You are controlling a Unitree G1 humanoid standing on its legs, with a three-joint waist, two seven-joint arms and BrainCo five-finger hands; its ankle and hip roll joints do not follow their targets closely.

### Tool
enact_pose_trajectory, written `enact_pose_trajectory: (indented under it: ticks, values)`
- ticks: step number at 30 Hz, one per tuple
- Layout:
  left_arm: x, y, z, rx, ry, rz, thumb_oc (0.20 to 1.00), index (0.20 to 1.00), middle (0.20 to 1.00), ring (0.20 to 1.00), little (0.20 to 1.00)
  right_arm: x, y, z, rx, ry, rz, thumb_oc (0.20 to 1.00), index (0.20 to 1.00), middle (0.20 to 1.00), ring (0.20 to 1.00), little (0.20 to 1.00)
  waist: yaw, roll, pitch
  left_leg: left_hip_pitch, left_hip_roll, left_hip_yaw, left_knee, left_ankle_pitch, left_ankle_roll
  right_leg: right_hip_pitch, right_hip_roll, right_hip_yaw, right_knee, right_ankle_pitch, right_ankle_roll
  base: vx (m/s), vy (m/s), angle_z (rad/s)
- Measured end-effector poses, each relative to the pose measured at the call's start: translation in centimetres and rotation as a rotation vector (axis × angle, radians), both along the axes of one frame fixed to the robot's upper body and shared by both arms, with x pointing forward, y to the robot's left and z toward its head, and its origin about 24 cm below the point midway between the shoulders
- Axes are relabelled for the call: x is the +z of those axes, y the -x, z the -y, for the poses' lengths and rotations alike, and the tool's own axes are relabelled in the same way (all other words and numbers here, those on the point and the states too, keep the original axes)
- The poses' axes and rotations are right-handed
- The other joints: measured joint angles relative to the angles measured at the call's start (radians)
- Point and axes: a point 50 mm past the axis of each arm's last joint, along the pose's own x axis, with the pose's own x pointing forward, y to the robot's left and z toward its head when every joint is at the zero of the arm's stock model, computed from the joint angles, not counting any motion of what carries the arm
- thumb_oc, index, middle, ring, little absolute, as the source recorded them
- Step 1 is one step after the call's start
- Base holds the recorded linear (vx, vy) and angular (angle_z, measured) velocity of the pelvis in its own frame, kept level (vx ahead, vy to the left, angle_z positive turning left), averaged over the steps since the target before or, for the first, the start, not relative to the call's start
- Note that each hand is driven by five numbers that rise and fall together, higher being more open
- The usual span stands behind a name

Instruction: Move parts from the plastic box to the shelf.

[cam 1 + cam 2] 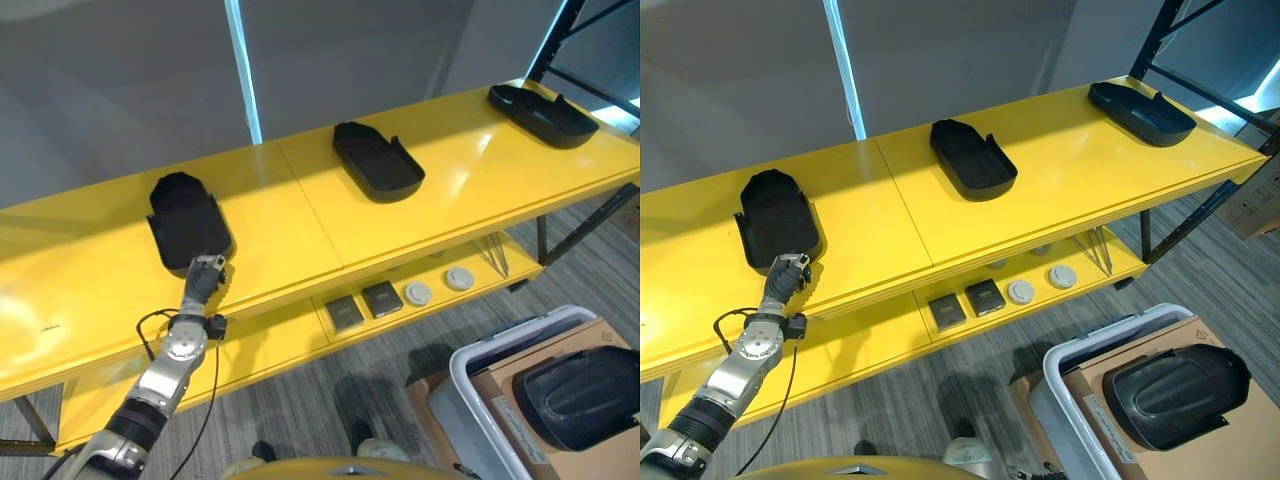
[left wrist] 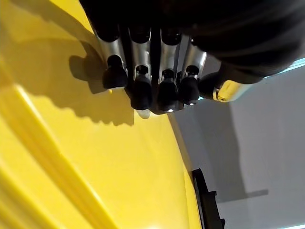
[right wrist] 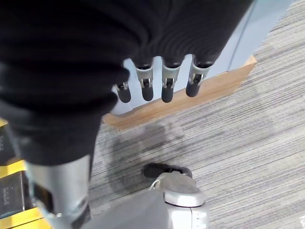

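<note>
- Resting on the yellow shelf, top board: three black moulded parts. Left part sits toward the left end, middle part near the board's centre seam, right part at the far right end. All three lie well apart.
- Left hand is at the shelf's front edge, just beside the near end of the left part. From the head views I cannot tell whether it touches the part.
- Left wrist view adds the finger detail: fingers bent in a tight row with dark tips down over the yellow board, nothing between them. It also catches the edge of a black part farther along the board.
- Plastic box, white-rimmed, stands on the floor below and right of the shelf. It holds a cardboard liner with one more black part lying on top. The right wrist view shows only the box's side.
- Lower shelf board carries two dark square pieces and four white round discs, side by side.
- Right hand shows in its own wrist view, down beside the shelf over grey striped carpet: fingers hang loosely, holding nothing. The plastic box's side, with brown cardboard below it, lies past the fingertips.
</note>
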Motion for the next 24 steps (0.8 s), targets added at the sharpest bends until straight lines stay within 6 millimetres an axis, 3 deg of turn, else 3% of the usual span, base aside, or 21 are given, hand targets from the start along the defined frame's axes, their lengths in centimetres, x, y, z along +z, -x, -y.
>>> enact_pose_trajectory:
  ticks: [14, 21, 22, 24]
  values:
    - [-1.1, -1.3, -3.3, 0.173, -0.062, -0.044, 0.2, 0.2, 0.2, 0.2, 0.2, -0.1, 0.0, -0.2, 0.045, -0.009, -0.026, 1.0, 1.0, 1.0, 1.0, 1.0, -0.014, -0.005, -0.005, 0.015, 0.0, 0.005, 0.0, 0.0, 0.0, 0.014, 0.0, 0.003, -0.003, 0.003, -0.001, 0.0, 0.0, 0.0]
    - [-1.0, -1.3, -3.4, 0.177, -0.061, -0.039, 0.2, 0.2, 0.2, 0.2, 0.2, -0.1, 0.1, -0.2, 0.052, -0.009, -0.03, 1.0, 1.0, 1.0, 1.0, 1.0, -0.015, -0.021, -0.023, 0.016, 0.0, 0.009, 0.0, -0.002, 0.001, 0.011, 0.0, 0.011, -0.001, 0.004, -0.001, 0.0, 0.001, 0.0]
    - [-0.8, -1.4, -3.1, 0.149, -0.049, -0.031, 1.0, 1.0, 1.0, 1.0, 1.0, -0.1, 0.1, -0.2, 0.053, -0.009, -0.03, 1.0, 1.0, 1.0, 1.0, 1.0, -0.012, -0.021, -0.023, 0.015, 0.0, 0.01, 0.0, -0.002, 0.001, 0.011, 0.0, 0.012, -0.001, 0.005, -0.002, 0.0, 0.0, 0.0]
    - [-0.5, -1.5, -2.8, 0.117, -0.031, -0.02, 1.0, 1.0, 1.0, 1.0, 1.0, -0.1, 0.0, -0.3, 0.054, -0.01, -0.027, 1.0, 1.0, 1.0, 1.0, 1.0, -0.008, -0.021, -0.023, 0.015, 0.0, 0.01, 0.0, -0.002, 0.001, 0.011, 0.0, 0.011, -0.001, 0.006, -0.002, 0.0, 0.0, 0.0]
